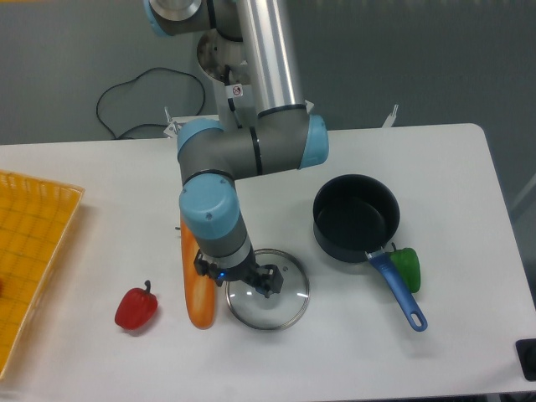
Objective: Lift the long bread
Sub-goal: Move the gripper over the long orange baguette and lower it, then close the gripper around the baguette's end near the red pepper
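Beside the glass lid [268, 290] — long bread [198, 289], long axis near-to-far; end effector [239, 280] grip unclear.

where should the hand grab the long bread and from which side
Grip the long bread across its narrow width, around mid-length, coming straight down from above. It lies flat on the table, long axis running roughly toward and away from the camera, so a mid grip should keep it balanced. The glass lid sits close on one side; the red pepper side has more room. The hand is partly hidden.
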